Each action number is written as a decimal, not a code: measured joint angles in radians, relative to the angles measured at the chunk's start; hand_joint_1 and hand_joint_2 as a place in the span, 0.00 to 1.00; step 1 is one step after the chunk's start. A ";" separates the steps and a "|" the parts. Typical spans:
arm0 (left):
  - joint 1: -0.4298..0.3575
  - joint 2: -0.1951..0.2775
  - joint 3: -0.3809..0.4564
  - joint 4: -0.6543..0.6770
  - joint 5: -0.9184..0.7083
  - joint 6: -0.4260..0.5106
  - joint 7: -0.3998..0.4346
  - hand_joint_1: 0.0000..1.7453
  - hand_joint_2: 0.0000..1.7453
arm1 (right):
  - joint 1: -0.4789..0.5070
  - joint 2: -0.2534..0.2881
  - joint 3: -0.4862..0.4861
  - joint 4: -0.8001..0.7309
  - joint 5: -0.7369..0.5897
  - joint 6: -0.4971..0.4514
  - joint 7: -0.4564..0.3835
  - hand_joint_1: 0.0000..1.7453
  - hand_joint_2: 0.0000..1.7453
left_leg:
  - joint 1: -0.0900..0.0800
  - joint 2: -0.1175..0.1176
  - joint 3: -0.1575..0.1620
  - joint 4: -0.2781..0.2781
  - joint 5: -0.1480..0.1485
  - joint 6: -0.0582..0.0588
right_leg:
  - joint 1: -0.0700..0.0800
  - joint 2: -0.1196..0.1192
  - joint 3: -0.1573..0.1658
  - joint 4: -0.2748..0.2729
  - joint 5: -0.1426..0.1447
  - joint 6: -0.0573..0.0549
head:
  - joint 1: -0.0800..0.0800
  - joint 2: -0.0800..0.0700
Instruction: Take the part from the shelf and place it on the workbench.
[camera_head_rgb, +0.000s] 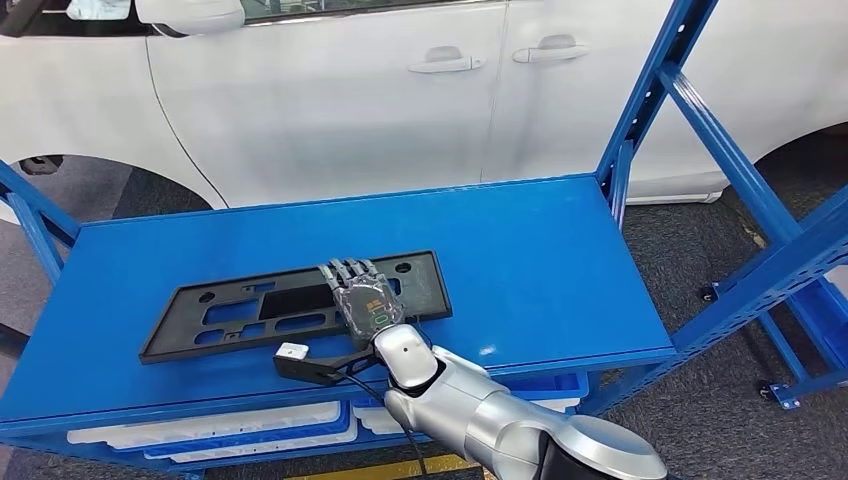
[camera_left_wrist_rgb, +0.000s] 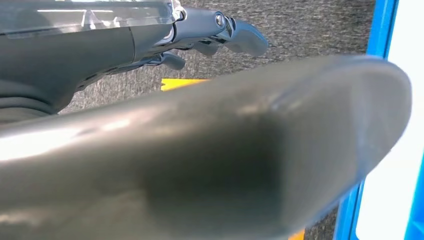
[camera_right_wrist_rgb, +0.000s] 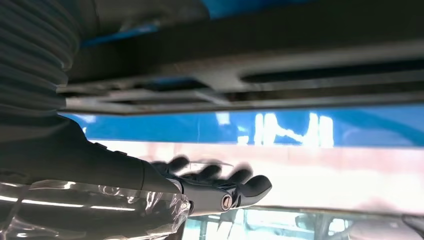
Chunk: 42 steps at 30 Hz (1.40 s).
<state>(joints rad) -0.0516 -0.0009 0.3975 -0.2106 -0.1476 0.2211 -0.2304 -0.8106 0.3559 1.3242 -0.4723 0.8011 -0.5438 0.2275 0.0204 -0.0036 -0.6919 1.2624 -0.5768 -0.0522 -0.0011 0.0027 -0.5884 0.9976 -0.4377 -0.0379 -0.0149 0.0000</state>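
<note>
Fingers of right hand (camera_head_rgb: 362, 298) were held above black part (camera_head_rgb: 250, 308), spread, not visibly curled around it. Part rested on blue shelf (camera_head_rgb: 540, 250). Grasp step underway; next needed firm grip, lift. Left hand (camera_left_wrist_rgb: 220, 30) loosely curled, held nothing.

Head view looks down on the blue shelf (camera_head_rgb: 560, 260); wrist views sit close.

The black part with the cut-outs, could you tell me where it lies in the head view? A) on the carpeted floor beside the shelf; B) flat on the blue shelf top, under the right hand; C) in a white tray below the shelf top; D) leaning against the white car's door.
B: the black part lies flat on the blue shelf top, with the right hand over its right portion.
</note>
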 joint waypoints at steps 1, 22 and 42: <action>0.000 0.000 0.000 0.000 0.000 0.000 0.000 0.00 0.00 | 0.001 0.000 0.000 0.005 0.002 0.004 0.000 1.00 1.00 | 0.000 0.000 -0.015 0.027 0.000 -0.001 | 0.000 0.000 0.000 0.001 -0.001 0.000 | 0.000 0.000; -0.012 -0.004 0.000 0.000 -0.004 -0.012 -0.024 0.00 0.00 | -0.009 0.000 0.000 0.048 0.002 0.004 -0.014 1.00 1.00 | -0.006 -0.003 0.117 -0.261 0.133 0.039 | 0.003 0.002 -0.017 0.032 -0.003 0.027 | 0.005 0.000; -0.013 -0.004 0.060 0.000 0.022 -0.007 -0.259 0.00 1.00 | 0.018 0.005 -0.382 -0.223 -0.013 -0.142 -0.404 1.00 1.00 | -0.001 -0.004 0.106 -0.262 0.140 0.041 | 0.008 0.006 -0.026 0.050 -0.033 0.033 | 0.002 0.000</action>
<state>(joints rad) -0.0646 -0.0050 0.4573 -0.2109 -0.1261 0.2138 -0.4898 -0.7926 0.3610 0.9420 -0.6950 0.7886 -0.6853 -0.1764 0.0198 -0.0071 -0.5860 1.0004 -0.4365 -0.0115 0.0071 0.0090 -0.6143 1.0477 -0.4707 -0.0051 -0.0125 0.0000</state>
